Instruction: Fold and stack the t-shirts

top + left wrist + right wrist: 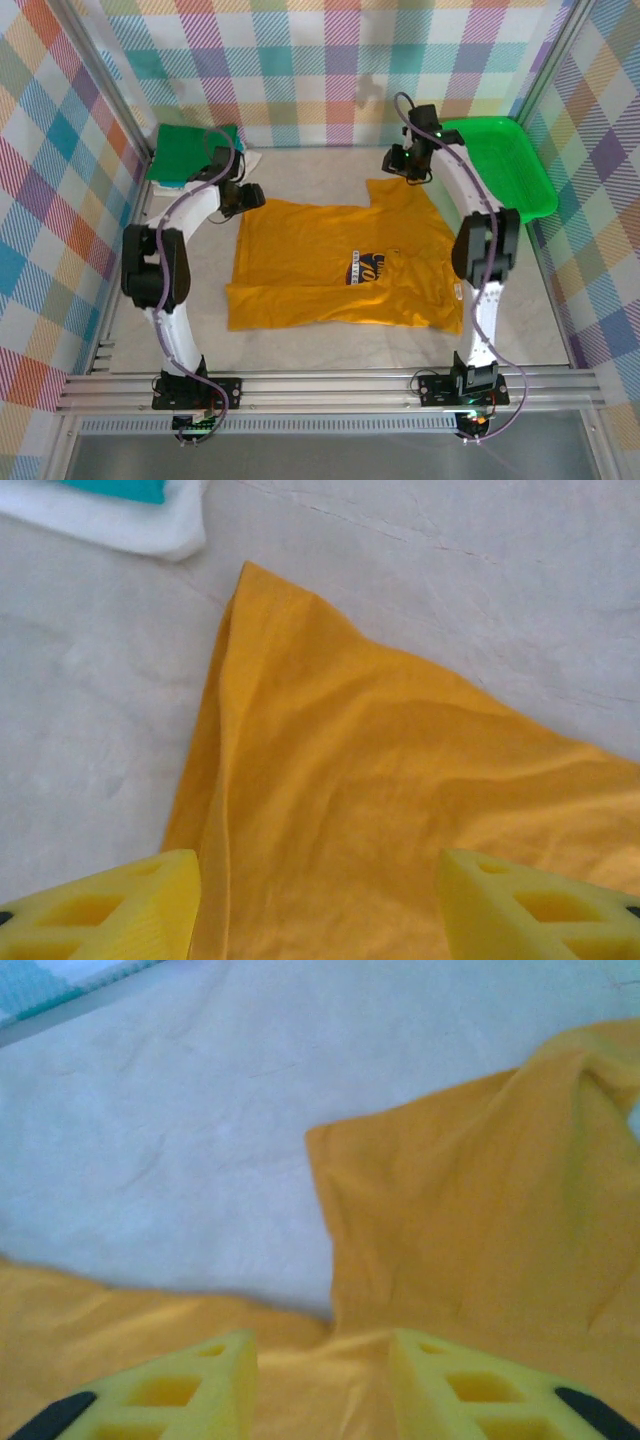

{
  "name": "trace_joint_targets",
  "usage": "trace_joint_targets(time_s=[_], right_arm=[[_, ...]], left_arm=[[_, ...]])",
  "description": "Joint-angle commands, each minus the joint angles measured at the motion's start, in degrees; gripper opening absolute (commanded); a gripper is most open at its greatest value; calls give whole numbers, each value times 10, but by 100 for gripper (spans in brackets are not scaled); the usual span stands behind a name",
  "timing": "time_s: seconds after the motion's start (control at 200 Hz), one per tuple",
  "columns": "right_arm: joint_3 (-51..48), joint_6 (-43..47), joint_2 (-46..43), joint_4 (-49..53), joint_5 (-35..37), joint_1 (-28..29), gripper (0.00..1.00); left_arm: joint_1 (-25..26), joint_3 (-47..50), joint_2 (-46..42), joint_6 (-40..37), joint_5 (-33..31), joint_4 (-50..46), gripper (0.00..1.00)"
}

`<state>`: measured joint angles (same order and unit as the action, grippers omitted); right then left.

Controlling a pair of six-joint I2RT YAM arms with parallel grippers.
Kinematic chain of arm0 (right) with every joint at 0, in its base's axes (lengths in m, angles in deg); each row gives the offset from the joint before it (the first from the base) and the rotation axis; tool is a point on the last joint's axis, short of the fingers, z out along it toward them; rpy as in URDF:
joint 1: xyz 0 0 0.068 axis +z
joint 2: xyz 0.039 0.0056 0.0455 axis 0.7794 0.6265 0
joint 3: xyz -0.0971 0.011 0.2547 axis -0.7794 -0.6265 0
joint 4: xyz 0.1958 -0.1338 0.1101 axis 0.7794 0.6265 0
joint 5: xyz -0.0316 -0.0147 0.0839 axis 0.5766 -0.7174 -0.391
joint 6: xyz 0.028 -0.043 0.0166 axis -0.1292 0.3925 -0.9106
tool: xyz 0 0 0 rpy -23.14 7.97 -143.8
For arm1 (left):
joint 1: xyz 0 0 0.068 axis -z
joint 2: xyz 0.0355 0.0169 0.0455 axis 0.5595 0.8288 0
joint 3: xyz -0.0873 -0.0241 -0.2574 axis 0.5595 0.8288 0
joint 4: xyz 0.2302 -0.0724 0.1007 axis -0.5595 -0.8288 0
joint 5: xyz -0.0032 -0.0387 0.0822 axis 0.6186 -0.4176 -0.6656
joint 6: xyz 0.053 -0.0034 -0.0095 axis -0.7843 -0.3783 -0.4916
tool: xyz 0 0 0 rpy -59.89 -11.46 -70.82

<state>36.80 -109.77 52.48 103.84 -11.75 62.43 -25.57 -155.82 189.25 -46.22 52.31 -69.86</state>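
Grey bench [330,350], plaid walls. Yellow shirt [340,265] partly folded mid-frame. Left end effector [320,900] and right end effector [322,1360]: parted, empty, at its upper corners. Likely partly spread; next, regrip to fold.

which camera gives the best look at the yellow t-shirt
Top external: the whole yellow t-shirt lies in view, near side folded over, logo facing up. The left wrist view gives a close-up of one corner; the right wrist view, what looks like a sleeve.
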Motion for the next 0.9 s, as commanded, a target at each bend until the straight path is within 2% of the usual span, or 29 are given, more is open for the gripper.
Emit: trace_joint_targets(time_s=[0.0, 0.09, 0.145, 0.195, 0.295, 0.38, 0.55, 0.895], right_arm=[[156, 4, 95, 125, 45, 0, 43], [281, -28, 181, 186, 45, -1, 43], [316, -52, 211, 206, 40, -2, 43], [308, -75, 217, 202, 34, -4, 43], [240, -117, 200, 161, 19, -12, 46], [197, -141, 189, 117, 0, -17, 46], [234, -168, 229, 112, -35, -18, 47], [259, -213, 278, 73, -58, -16, 50]], left_arm=[[-5, -51, 43, -38, 29, -27, 65], [-6, -79, 79, -38, 40, -34, 65], [-6, -85, 92, -37, 45, -30, 66], [-6, -92, 105, -36, 49, -29, 71], [-6, -115, 129, -40, 54, -44, 69], [-7, -131, 146, -45, 46, -52, 72], [-9, -157, 172, -49, 42, -64, 75], [-10, -173, 196, -51, 36, -68, 72]])
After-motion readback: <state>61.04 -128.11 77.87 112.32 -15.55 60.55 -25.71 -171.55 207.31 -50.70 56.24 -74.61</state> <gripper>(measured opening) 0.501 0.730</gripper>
